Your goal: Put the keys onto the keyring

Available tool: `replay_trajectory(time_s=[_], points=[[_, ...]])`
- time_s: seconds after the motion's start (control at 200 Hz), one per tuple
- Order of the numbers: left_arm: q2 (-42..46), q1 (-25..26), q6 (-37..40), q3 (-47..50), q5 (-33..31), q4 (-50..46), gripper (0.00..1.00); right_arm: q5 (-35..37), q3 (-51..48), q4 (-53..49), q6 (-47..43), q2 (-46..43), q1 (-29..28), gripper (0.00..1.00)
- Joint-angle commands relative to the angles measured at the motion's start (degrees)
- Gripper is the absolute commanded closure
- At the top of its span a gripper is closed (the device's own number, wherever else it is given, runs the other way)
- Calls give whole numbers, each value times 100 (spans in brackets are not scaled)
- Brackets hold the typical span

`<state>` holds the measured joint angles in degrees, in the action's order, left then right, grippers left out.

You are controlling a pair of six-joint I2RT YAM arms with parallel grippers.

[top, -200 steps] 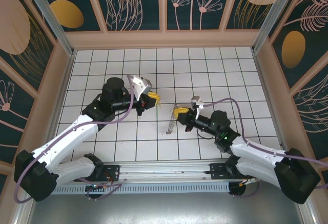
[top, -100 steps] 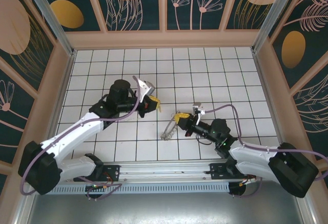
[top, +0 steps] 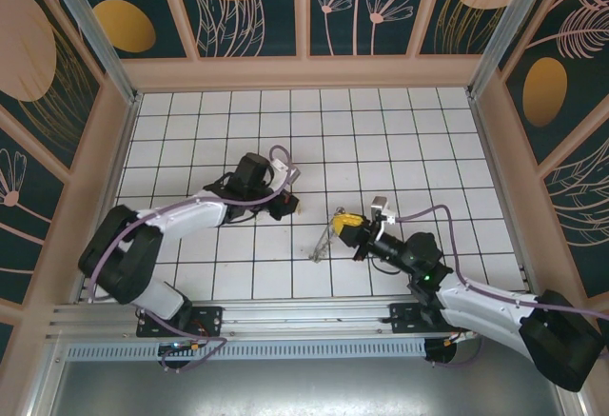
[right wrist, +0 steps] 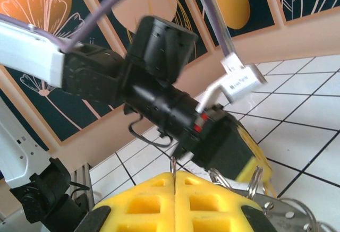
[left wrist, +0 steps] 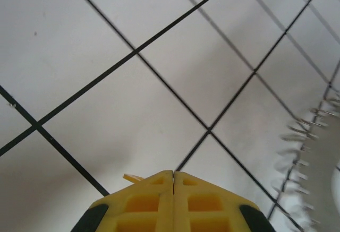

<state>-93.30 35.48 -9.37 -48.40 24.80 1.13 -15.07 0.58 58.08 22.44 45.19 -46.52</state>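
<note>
My left gripper (top: 292, 207) hangs low over the white tiles near the middle, fingers pressed shut (left wrist: 173, 172). A thin tan sliver, the key (left wrist: 133, 178), pokes out beside its left fingertip. My right gripper (top: 339, 221) is a short way to its right, shut (right wrist: 175, 173) on the thin wire of the keyring (right wrist: 173, 163). The keyring (top: 324, 243) dangles from it down to the floor, fringed with small pieces. It also shows blurred at the right edge of the left wrist view (left wrist: 313, 149). The left arm's black wrist (right wrist: 175, 104) looms close in front of the right fingers.
Both arms meet over the tiled floor (top: 400, 140) near the front middle. Patterned walls with a tan sill (top: 304, 71) close the back and sides. An aluminium rail (top: 304, 316) runs along the front by the arm bases.
The left arm has dropped and swung right, bringing its gripper closer to the ring. The right gripper has shifted slightly right and down with the keyring still hanging from it.
</note>
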Motion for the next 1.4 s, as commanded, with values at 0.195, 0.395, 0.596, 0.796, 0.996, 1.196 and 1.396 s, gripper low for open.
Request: replay_trajectory(time_s=[0.195,0.395,0.596,0.796,0.996,1.196,1.396], points=[[-545,76,-559,-185,53,659,78,-227,-26,344,-178,-166,-41,100],[422,78,-435,212,160,743,56,-495,153,156,-257,-316,-15,100],[1867,68,-65,654,507,629,47,-1083,566,21,-232,-371,56,100],[3266,70,-115,923,1521,1200,48,-1352,970,122,-155,-342,64,100],[3494,78,-162,494,2278,1049,50,-1568,1183,588,44,-131,64,100],[3581,164,-607,324,2823,1597,52,-1586,1293,1008,201,-20,64,100],[3641,341,-444,71,2989,1328,53,-1763,1548,1446,382,312,64,100]])
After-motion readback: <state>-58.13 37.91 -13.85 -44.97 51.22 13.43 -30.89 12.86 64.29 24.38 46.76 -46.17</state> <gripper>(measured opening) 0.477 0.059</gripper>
